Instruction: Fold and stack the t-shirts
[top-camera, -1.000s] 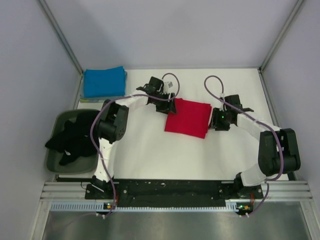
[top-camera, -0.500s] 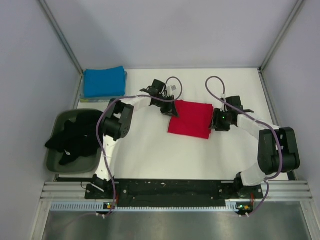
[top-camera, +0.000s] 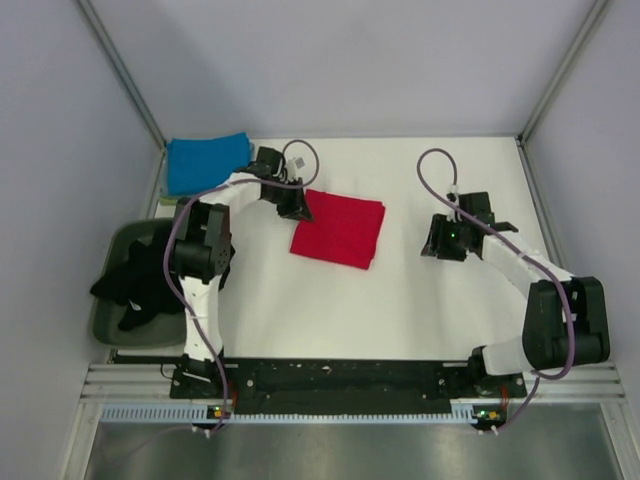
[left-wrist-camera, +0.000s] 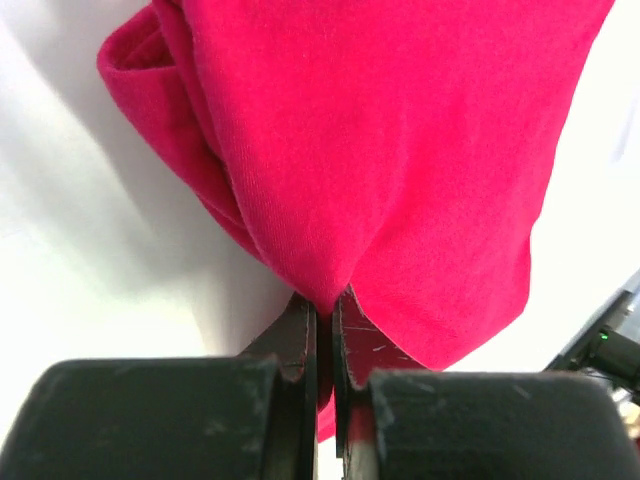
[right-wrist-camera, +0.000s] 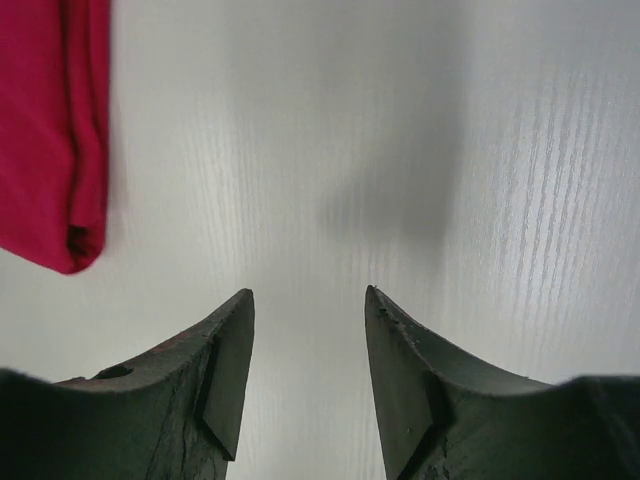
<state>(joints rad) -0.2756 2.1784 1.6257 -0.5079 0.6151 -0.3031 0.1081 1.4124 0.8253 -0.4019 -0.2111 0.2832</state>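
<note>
White table (top-camera: 420, 300). Folded red t-shirt (top-camera: 340, 228) lies flat at centre of frame, slightly left. Folded blue t-shirt (top-camera: 207, 163) sits in the table's upper-left corner. Dark grey-green tub (top-camera: 110, 320) at the left edge, mid-frame, well apart from red.

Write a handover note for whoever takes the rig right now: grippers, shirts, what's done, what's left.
Left gripper: shut on the left edge of the folded red t-shirt, which lies mid-table.
Right gripper: open and empty, over bare table to the right of the red shirt, not touching it.
Blue t-shirt: folded, in the far left corner.
Black t-shirt: crumpled in the tub at the left.
Done: red and blue are folded.
Left: probably stack red on blue, then fold and stack black.
</note>
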